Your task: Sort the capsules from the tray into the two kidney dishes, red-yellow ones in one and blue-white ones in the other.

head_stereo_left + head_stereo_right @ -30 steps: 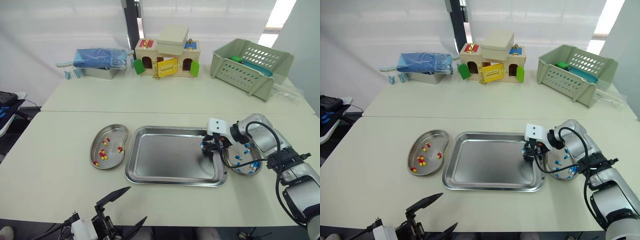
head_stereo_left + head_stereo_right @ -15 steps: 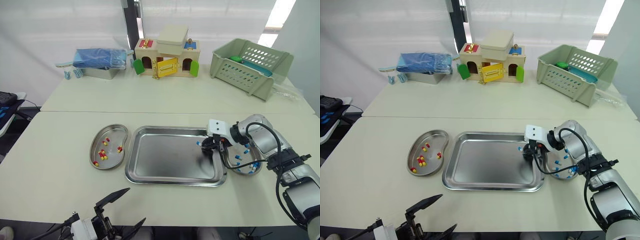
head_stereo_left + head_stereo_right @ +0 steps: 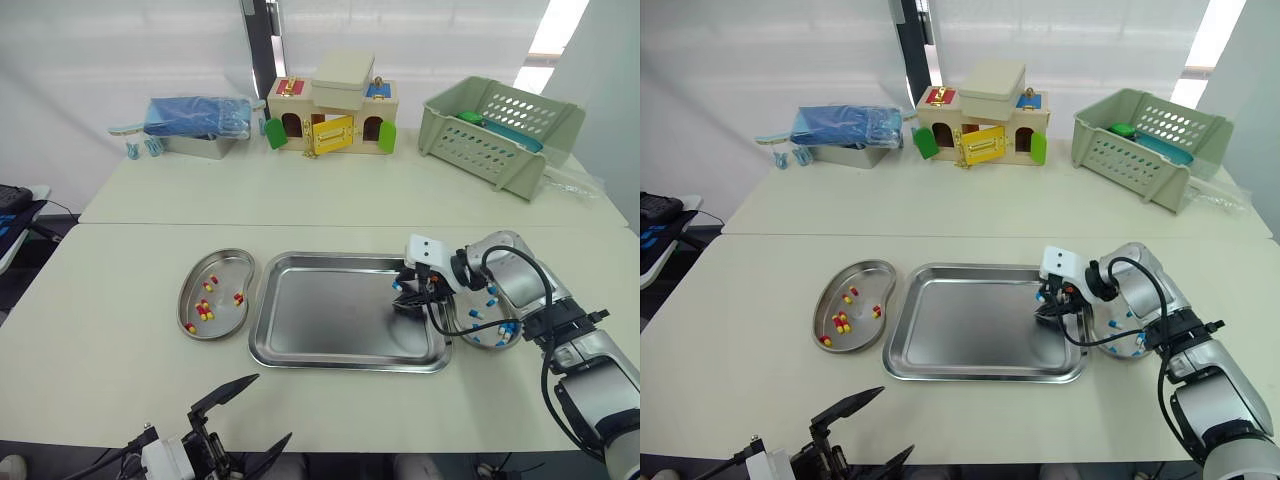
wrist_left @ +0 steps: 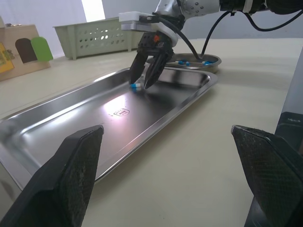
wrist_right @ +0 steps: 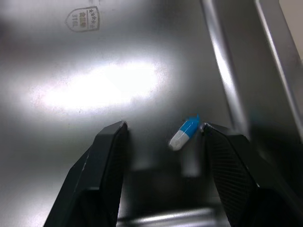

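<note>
Scanning the left eye view, I find 1 small blue-and-white capsule (image 3: 396, 285) at the rectangular steel tray's (image 3: 340, 358) 2 o'clock corner, by my black 2-fingered right gripper (image 3: 408, 302). In the right wrist view the jaws stand apart, empty, with the capsule just beside 1 fingertip (image 5: 215, 137); closing now may catch it between the fingertips.

Steel tray (image 3: 320, 335) at centre of pale surface (image 3: 110, 330). Right gripper (image 3: 408, 300) reaches down into tray's right end, with blue-white capsule (image 3: 396, 285) just beside its fingers. Left dish (image 3: 228, 272) beside tray holds red-yellow capsules (image 3: 204, 311). Right dish (image 3: 487, 345) holds blue-white capsules (image 3: 478, 314). Left gripper (image 3: 250, 420) low at near edge, fingers spread apart. Far back: green basket (image 3: 500, 125), toy house (image 3: 332, 120), blue bag (image 3: 195, 115).
</note>
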